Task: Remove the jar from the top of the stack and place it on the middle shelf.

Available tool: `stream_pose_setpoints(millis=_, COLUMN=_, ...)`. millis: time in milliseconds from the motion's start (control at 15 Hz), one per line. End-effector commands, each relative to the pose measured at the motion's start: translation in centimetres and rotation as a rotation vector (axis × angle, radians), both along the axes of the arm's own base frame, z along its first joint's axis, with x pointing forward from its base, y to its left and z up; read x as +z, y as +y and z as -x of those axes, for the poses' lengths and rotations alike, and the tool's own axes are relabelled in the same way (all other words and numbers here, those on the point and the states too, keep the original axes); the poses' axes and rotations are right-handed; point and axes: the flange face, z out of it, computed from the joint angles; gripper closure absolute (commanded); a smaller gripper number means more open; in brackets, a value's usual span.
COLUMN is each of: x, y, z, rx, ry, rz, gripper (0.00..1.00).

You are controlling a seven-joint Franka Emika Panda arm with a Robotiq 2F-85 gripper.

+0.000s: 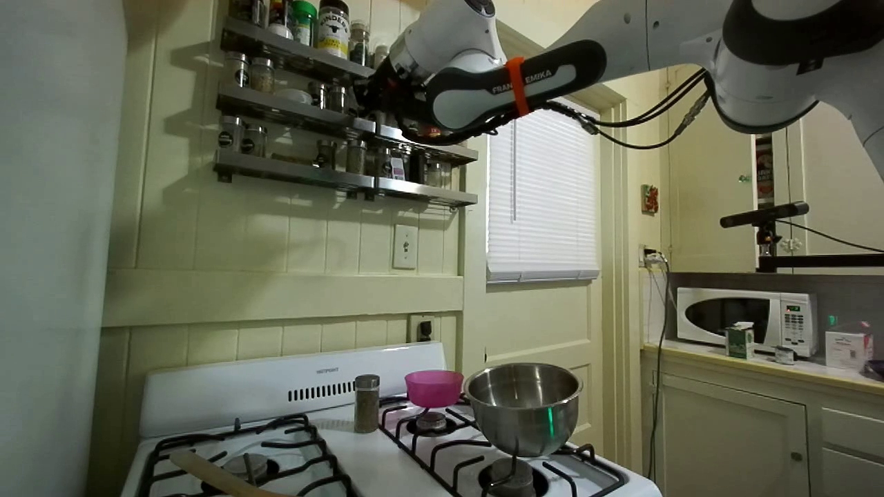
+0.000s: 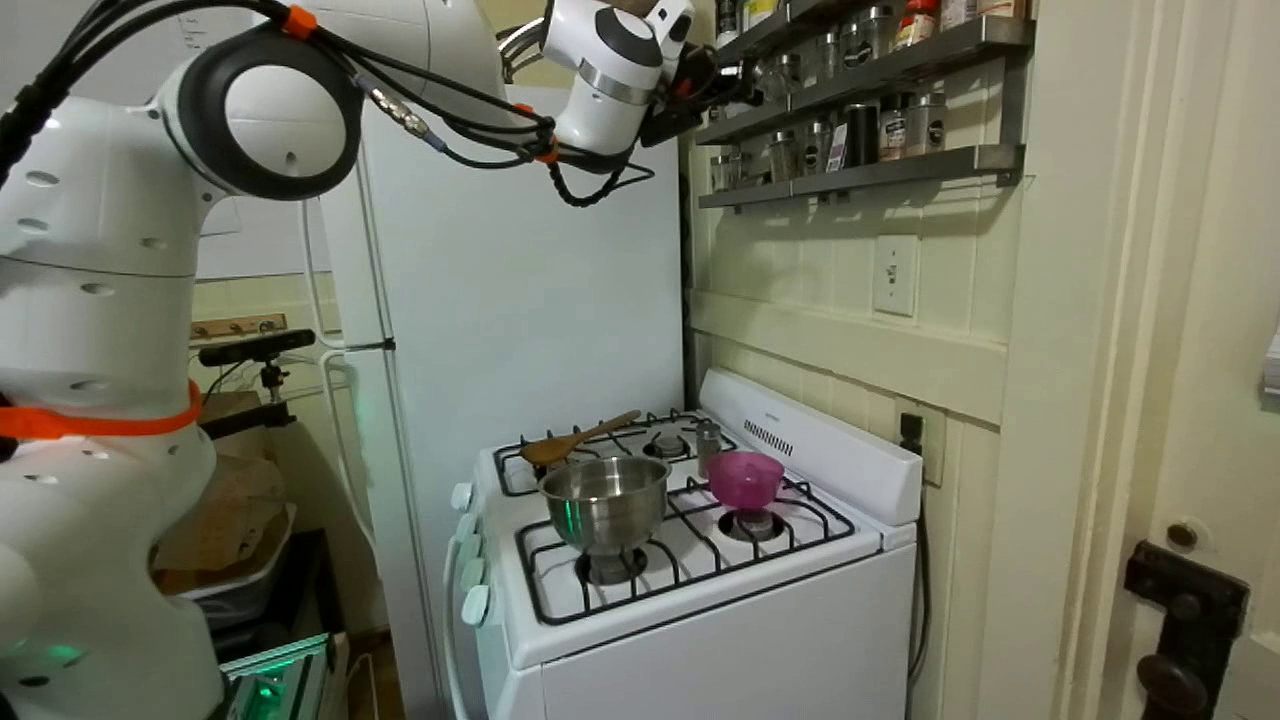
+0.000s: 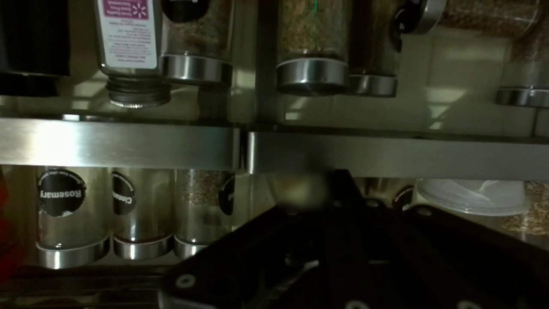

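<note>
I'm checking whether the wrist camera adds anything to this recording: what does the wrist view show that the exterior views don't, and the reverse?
Only the wrist view makes legible, upside down, a Rosemary label and a label starting "Cinn".

Only the exterior views show the stove, with the steel pot, pink bowl, wooden spoon and a spice jar on it.

Both share the middle shelf, the white-labelled jar on the tier below, and the dark fingers; whether they hold anything, I cannot tell.
</note>
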Motion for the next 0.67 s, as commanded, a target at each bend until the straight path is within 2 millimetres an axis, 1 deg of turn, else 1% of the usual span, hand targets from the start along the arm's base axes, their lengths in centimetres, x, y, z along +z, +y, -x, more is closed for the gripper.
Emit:
stream_pose_setpoints(millis=0, x=0.03, y=0.31, z=-0.29, rx=0.024, ry=-0.006, rz=-0.027, gripper=1.0)
stream_pose_setpoints(millis=267, x=-0.11, y=0.58, z=-0.35, rx=0.043, ry=-0.005, rz=-0.041, gripper=1.0)
stream_pose_setpoints(millis=600, x=0.2, y=1.01, z=-0.23, rx=0.087, ry=-0.017, rz=-0.088, gripper=1.0)
